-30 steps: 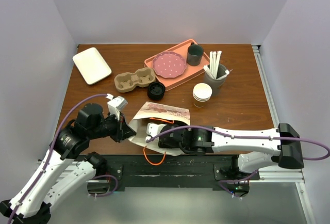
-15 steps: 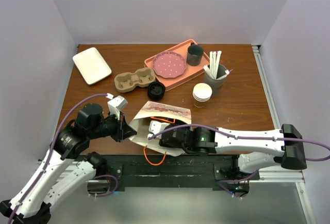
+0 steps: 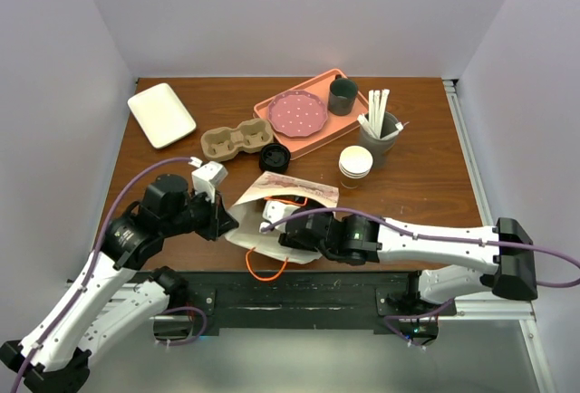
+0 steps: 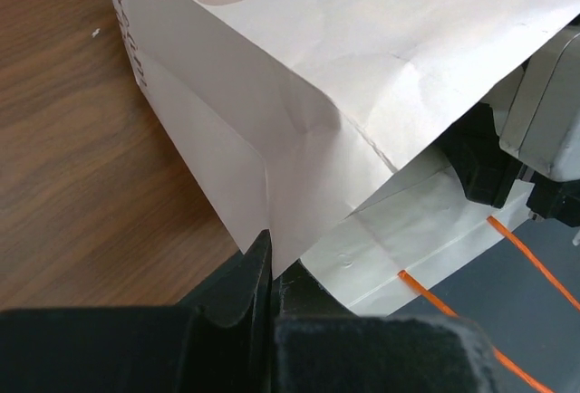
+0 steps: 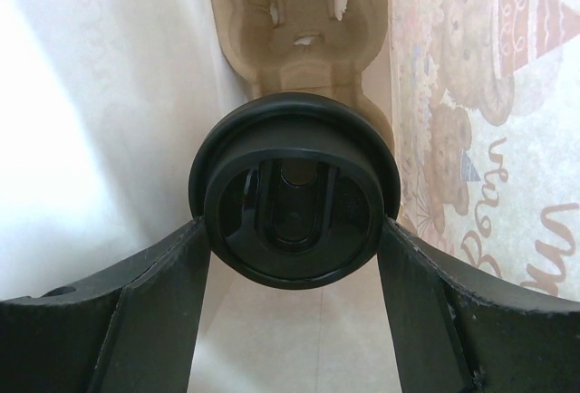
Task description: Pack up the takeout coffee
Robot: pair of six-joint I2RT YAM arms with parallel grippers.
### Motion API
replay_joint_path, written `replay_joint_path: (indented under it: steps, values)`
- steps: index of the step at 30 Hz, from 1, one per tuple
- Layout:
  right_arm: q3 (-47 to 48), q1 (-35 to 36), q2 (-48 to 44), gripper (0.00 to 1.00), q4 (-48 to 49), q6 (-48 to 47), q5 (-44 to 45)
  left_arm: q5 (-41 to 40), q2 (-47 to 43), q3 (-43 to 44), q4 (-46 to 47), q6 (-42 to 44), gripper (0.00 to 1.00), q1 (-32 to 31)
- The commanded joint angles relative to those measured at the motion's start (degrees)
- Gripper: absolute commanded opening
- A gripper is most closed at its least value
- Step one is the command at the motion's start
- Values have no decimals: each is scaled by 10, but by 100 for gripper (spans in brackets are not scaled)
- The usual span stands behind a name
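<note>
The takeout coffee shows only in the right wrist view, as its round black sip lid [image 5: 292, 185]; the kraft cup below is hidden. It sits inside a white printed paper bag [image 3: 288, 196], at the near end of a brown pulp cup carrier [image 5: 299, 13]. My right gripper [image 5: 292, 230] is inside the bag, its fingers [image 5: 172, 275] pressed against both sides of the lid. In the top view its fingers are hidden in the bag's mouth [image 3: 272, 221]. My left gripper [image 4: 270, 262] is shut on the bag's folded side edge [image 4: 272, 185]; it also shows in the top view [image 3: 227, 221].
On the table stand a second pulp carrier [image 3: 237, 138], a loose black lid [image 3: 275, 158], a stack of lidless paper cups [image 3: 355, 166], a grey cup of stirrers [image 3: 379, 126], a pink tray [image 3: 304, 138] with a plate and dark mug [image 3: 343, 96], and a white tray [image 3: 160, 114].
My right gripper has barely moved in the bag. My left gripper has shifted a little up and right with the bag's edge, and the bag stands more open.
</note>
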Motion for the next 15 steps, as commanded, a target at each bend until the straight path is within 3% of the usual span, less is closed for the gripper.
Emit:
replay_joint_path:
  steps: [1,15]
  values:
    - [14,-38,3,12,23,-41,-11,-67,9,39,19,13,0,0]
    - [72,-90,99,9,110,-128,-82,-141,21,77,-39,20,0,-1]
